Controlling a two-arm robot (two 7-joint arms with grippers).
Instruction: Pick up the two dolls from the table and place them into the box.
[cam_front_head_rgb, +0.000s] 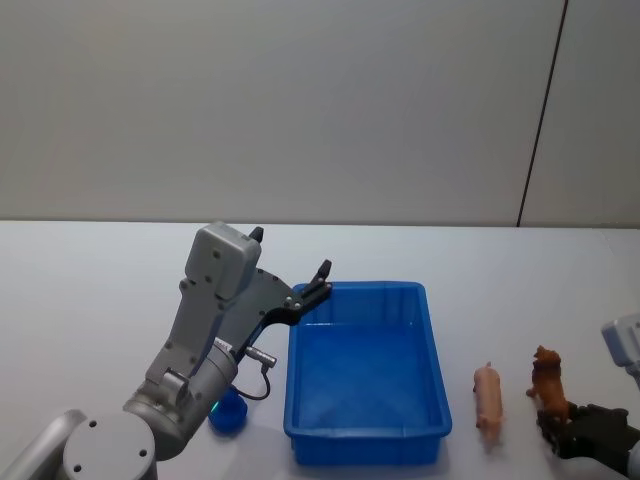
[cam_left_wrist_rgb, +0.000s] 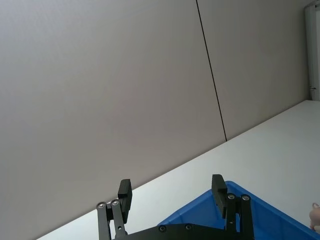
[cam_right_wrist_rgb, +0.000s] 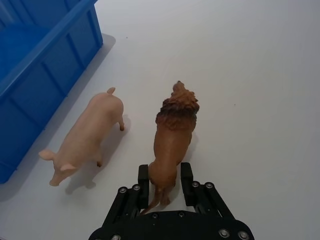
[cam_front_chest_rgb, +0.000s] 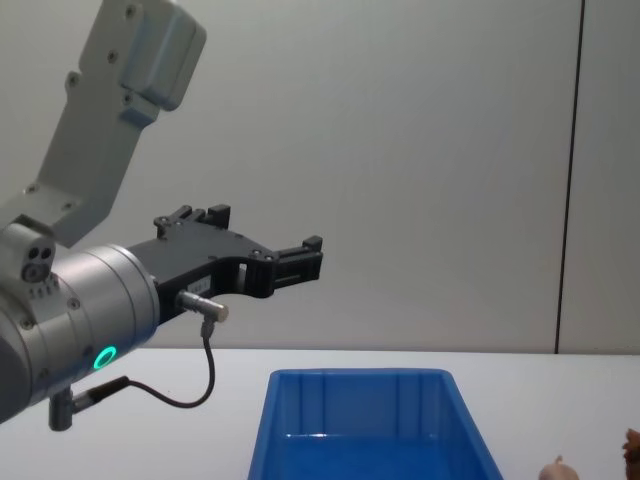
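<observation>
Two dolls stood on the table (cam_front_head_rgb: 90, 300) to the right of the box (cam_front_head_rgb: 370, 288), just beside each other but apart, with the pale pink doll (cam_right_wrist_rgb: 90, 135) between the box and the reddish-brown doll (cam_right_wrist_rgb: 172, 132). Both dolls were upright on their legs. In the right wrist view the pale pink doll's snout pointed toward the camera, while the reddish-brown doll (maned, rough-textured about the head) faced away from it. In the head view both lay level with the near half of the box, near its right wall without touching it.

The right gripper (cam_right_wrist_rgb: 165, 170) was low at the table's near right. Its two black fingers (cam_right_wrist_rgb: 143, 172) were set against either side of the reddish-brown doll's hindquarters, clasping them, and the tail hung between the fingers. The doll's feet were on the tabletop, its shadow directly beneath it.

The left gripper (cam_left_wrist_rgb: 171, 187) was held in the air above the far left corner of the box. Its fingers (cam_left_wrist_rgb: 218, 187) were spread wide with nothing between them, pointing toward the grey wall (cam_front_chest_rgb: 420, 150). The box interior showed bare blue plastic. A small rounded blue thing (cam_front_head_rgb: 232, 412) sat on the table just beside the box's near left corner, partly hidden by the left arm.
</observation>
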